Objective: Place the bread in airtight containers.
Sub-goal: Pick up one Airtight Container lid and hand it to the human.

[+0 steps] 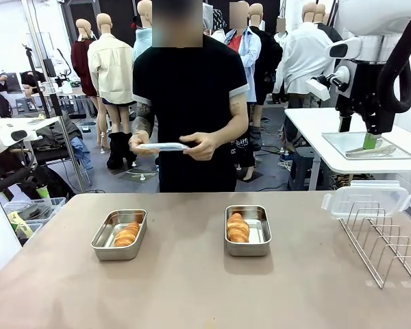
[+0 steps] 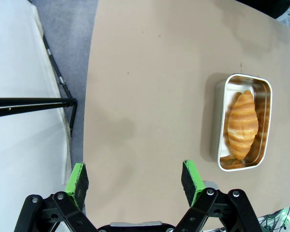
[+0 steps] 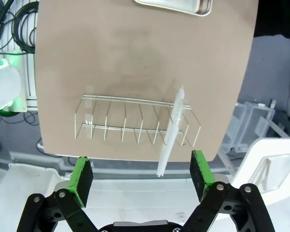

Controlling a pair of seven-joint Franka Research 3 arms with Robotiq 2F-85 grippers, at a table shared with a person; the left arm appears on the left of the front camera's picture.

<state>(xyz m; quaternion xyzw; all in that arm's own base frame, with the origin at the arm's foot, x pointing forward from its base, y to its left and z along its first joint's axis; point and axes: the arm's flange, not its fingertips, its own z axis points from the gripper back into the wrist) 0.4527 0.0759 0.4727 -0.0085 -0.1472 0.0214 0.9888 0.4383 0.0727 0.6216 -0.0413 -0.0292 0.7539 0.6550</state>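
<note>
Bread rests inside both open steel pans on the tan table (image 1: 192, 295), one roll to each, so the filling looks done and only the sealing seems to be left. In the front view the left container (image 1: 116, 253) lies at 9 o'clock from the table's middle, with the left roll (image 1: 127, 234) slanted along it. The right container (image 1: 248, 248) lies at 1 o'clock, with the right roll (image 1: 238, 227) against its left wall.

Across the table a person's hand (image 1: 202, 145) holds a clear lid (image 1: 161, 146) flat, probably ready to snap on. A second lid (image 1: 366, 197) stands on edge in the wire rack (image 1: 387, 250) at 3 o'clock, near the table's right edge, where its rim is easy to grip.

The left tool (image 2: 134, 176) hangs over bare table, fingers wide apart and empty, with the left container at its 2 o'clock. The right tool (image 3: 141, 169) hovers above the rack, also wide apart and empty. Open table lies between and in front of the pans, while the rack's wires crowd the second lid.
</note>
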